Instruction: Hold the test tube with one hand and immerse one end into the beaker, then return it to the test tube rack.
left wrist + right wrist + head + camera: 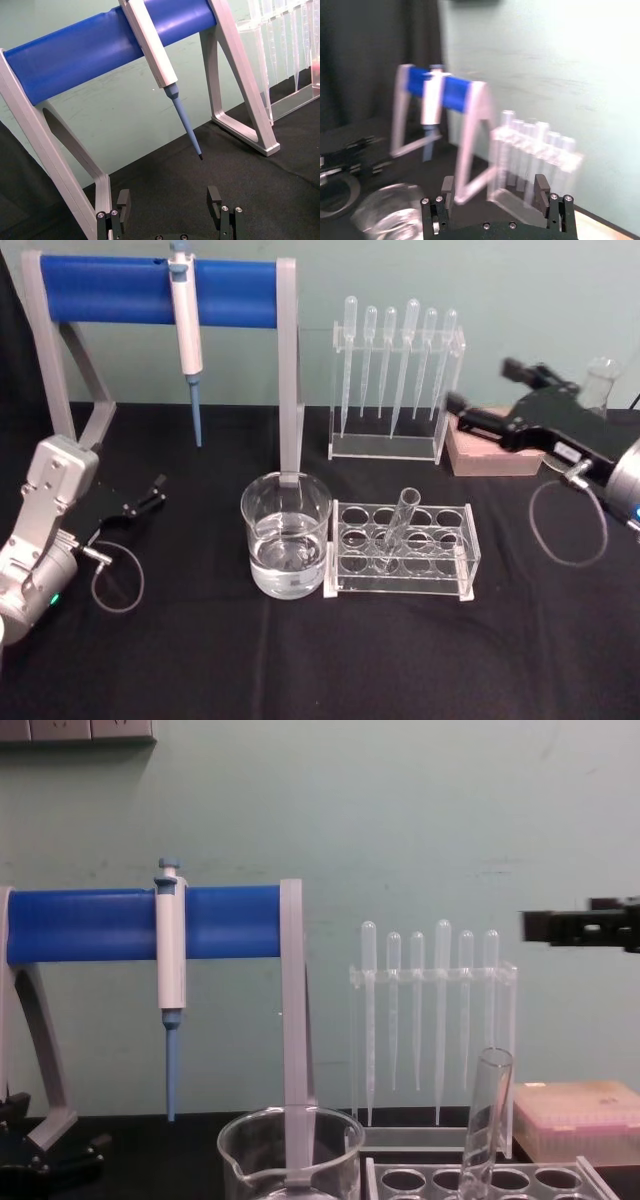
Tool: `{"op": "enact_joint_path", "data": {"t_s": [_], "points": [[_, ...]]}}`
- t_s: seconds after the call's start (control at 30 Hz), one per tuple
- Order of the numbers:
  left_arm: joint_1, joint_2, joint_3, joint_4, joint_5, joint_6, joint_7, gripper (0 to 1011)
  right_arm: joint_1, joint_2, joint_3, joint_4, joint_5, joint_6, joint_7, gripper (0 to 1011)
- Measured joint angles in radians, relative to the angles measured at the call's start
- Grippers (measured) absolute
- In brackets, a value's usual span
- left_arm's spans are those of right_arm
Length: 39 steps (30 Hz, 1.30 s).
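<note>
The test tube (400, 525) leans in the clear rack (402, 552) at the table's middle, and the chest view shows its open rim tilted a little (487, 1120). Left of the rack stands the beaker (286, 535), holding clear liquid; its spout shows in the chest view (290, 1160). My right gripper (487, 388) hovers open and empty at the right, above and behind the rack, level with the pipette tops (585, 928). Its fingers (540, 189) stand wide apart. My left gripper (150, 495) rests low at the table's left, open and empty (169, 200).
A blue-barred stand (160, 290) at the back left carries a white pipettor (187, 330) with a blue tip. Behind the tube rack stands a rack of thin pipettes (395, 380). A pink box (495, 455) lies at the back right, with a small glass vessel (600, 380) beyond it.
</note>
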Motion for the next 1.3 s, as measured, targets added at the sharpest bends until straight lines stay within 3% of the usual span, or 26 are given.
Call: {"op": "enact_joint_path", "data": {"t_s": [0.07, 0.13, 0.23, 0.53, 0.87, 1.3], "points": [[0.0, 0.0, 0.0, 0.0, 0.0, 0.0, 0.0, 1000, -0.037, -0.018, 0.031, -0.004, -0.011, 0.004, -0.072, 1003], [0.0, 0.0, 0.0, 0.0, 0.0, 0.0, 0.0, 1000, -0.048, -0.024, 0.038, -0.004, -0.018, 0.004, -0.095, 1003], [0.0, 0.0, 0.0, 0.0, 0.0, 0.0, 0.0, 1000, -0.091, -0.05, 0.063, 0.007, -0.063, 0.003, -0.197, 1003], [0.0, 0.0, 0.0, 0.0, 0.0, 0.0, 0.0, 1000, -0.137, -0.104, 0.085, 0.05, -0.13, 0.036, -0.321, 1003], [0.0, 0.0, 0.0, 0.0, 0.0, 0.0, 0.0, 1000, -0.14, -0.134, 0.102, 0.089, -0.132, 0.059, -0.306, 1003], [0.0, 0.0, 0.0, 0.0, 0.0, 0.0, 0.0, 1000, -0.141, -0.135, 0.104, 0.088, -0.128, 0.057, -0.3, 1003]]}}
